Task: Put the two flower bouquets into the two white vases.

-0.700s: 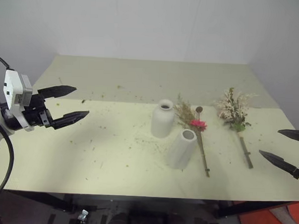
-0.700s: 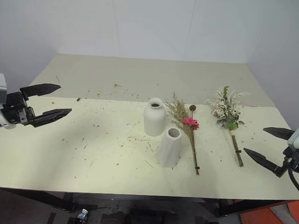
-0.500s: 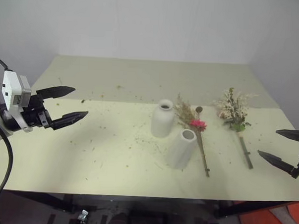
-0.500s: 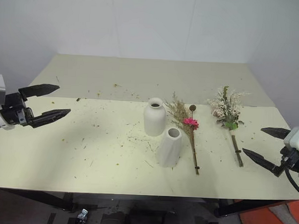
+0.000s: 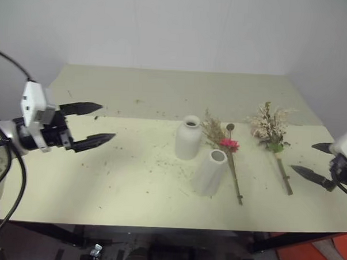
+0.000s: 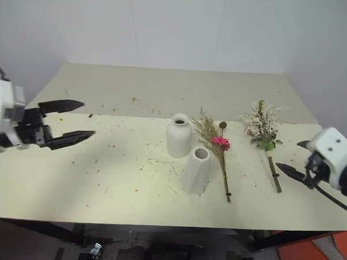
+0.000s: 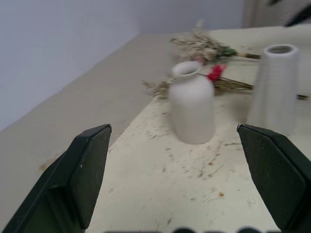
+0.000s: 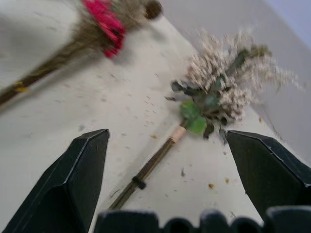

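Right wrist view: looking along wide-open fingers [image 8: 165, 160] at the pink-and-cream bouquet [image 8: 221, 94], its bound stem [image 8: 150, 165] running between them.
Right gripper [image 5: 317, 162]: hovering open and empty over the bench's right edge, just beside the lower end of that stem.
Left gripper [image 5: 93, 125]: hanging open and empty over the bench's left part, well apart from everything.
Pink-and-cream bouquet: lying flat near the right edge, head toward the far edge, stem toward the near edge.
Dried-grass bouquet [image 5: 230, 152]: lying flat beside the cylinder vase [image 5: 211, 172], magenta flower near the vase's mouth.
Bottle vase [image 5: 189, 137]: standing upright mid-bench, just beyond the cylinder vase.
Step in hand, by judgement: reaching for the pink-and-cream stem; nothing placed yet.
Doing it well: coming down low over the thin stem around its binding, closing across it, lifting clear before swinging toward a vase mouth.
Open room: bare bench [image 5: 131, 186] left of the vases; little margin at the right edge.
Risk: brushing the light cylinder vase while carrying.
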Controlling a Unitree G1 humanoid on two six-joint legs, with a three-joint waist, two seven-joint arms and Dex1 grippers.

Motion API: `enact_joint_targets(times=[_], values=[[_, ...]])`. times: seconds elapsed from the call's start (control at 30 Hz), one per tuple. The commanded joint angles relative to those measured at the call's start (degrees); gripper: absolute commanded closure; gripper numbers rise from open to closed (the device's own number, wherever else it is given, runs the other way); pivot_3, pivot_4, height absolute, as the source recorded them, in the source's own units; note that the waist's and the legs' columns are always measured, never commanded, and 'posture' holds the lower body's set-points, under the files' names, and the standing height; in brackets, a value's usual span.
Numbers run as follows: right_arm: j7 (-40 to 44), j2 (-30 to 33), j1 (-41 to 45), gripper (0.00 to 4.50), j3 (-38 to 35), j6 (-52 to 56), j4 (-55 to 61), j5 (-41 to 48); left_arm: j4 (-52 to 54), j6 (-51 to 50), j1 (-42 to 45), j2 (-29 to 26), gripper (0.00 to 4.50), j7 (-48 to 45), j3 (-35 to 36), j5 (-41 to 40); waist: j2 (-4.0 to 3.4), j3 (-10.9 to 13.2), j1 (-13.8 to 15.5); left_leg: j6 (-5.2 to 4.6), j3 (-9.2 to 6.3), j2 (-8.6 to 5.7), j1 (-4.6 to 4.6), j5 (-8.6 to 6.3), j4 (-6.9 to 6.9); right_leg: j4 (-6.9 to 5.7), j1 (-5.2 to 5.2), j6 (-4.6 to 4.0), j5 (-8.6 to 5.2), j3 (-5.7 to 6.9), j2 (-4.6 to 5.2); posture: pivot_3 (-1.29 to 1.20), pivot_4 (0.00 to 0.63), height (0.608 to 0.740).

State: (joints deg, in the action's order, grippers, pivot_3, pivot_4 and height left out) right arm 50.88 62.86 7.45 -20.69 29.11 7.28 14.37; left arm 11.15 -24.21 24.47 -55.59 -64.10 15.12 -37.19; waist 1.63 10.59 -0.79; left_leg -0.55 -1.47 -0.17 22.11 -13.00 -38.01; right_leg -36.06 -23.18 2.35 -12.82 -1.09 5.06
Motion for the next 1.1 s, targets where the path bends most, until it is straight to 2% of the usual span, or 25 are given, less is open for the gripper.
enact_joint_targets(times=[0.03,0.13,0.27,0.53,0.63,0.7,0.97,1.1], values=[[-4.9,-0.8,8.4,0.01,7.2,8.7,-3.9,-3.0,1.3,0.4,6.6,2.6,0.0,-1.3,-6.0,1.0,-0.01,0.0,0.0,0.0,0.0,0.0,0.04,0.0,0.0,0.0,-0.04,-0.04,0.02,-0.01,-0.01,0.0,0.15,0.74],[-7.8,-3.5,17.8,0.01,13.9,16.1,-9.6,-5.2,-0.5,-0.3,11.8,6.6,0.0,-1.9,-10.6,1.6,-0.01,0.0,0.0,0.0,-0.02,-0.03,0.19,0.0,0.0,0.03,-0.12,-0.39,0.24,-0.01,-0.06,0.0,0.15,0.74],[-10.7,-7.1,27.1,0.01,19.5,22.6,-17.1,-7.7,-2.8,0.2,14.2,8.8,0.0,-2.7,-13.9,4.0,0.0,0.0,-0.3,0.0,-0.02,-0.05,0.34,0.0,0.0,0.01,-0.3,-0.39,0.26,-0.04,-0.06,0.0,0.15,0.74],[-12.8,-13.8,39.5,0.01,26.0,20.6,-35.7,-12.3,-3.3,1.4,13.1,11.8,0.0,-3.3,-13.6,4.5,-0.01,0.0,-0.4,-0.01,0.01,-0.03,0.44,0.0,0.0,-0.05,-0.51,-0.41,0.31,-0.12,-0.13,0.0,0.15,0.74],[-13.0,-15.5,42.6,0.64,29.2,18.1,-42.4,-15.4,-2.2,1.5,11.1,11.3,0.0,-2.8,-12.9,5.0,-0.02,0.0,-0.5,-0.01,0.02,-0.03,0.5,0.0,0.0,-0.05,-0.58,-0.39,0.33,-0.14,-0.12,0.0,0.15,0.74],[-13.8,-16.2,44.1,1.27,30.1,16.9,-45.7,-16.9,-1.6,1.5,10.4,11.1,0.0,-2.5,-12.5,5.2,-0.01,0.0,-0.6,-0.01,0.06,-0.03,0.68,0.0,0.0,-0.12,-0.83,-0.4,0.38,-0.2,-0.13,0.0,0.15,0.74],[-13.2,-17.7,47.8,4.22,29.7,15.7,-51.8,-17.9,1.7,0.6,8.0,11.4,0.0,-1.0,-11.3,4.7,-0.02,0.0,-0.5,0.0,0.06,-0.02,0.9,0.03,-0.02,-0.08,-1.04,-0.4,0.54,-0.23,-0.16,0.0,0.15,0.74],[-16.9,-18.6,48.8,4.28,28.1,15.4,-53.1,-18.5,2.1,0.0,8.0,12.7,0.0,0.1,-9.5,2.3,-0.02,0.0,-0.6,0.01,0.06,-0.01,0.86,0.02,-0.02,-0.1,-1.03,-0.41,0.55,-0.23,-0.19,0.0,0.15,0.74]])
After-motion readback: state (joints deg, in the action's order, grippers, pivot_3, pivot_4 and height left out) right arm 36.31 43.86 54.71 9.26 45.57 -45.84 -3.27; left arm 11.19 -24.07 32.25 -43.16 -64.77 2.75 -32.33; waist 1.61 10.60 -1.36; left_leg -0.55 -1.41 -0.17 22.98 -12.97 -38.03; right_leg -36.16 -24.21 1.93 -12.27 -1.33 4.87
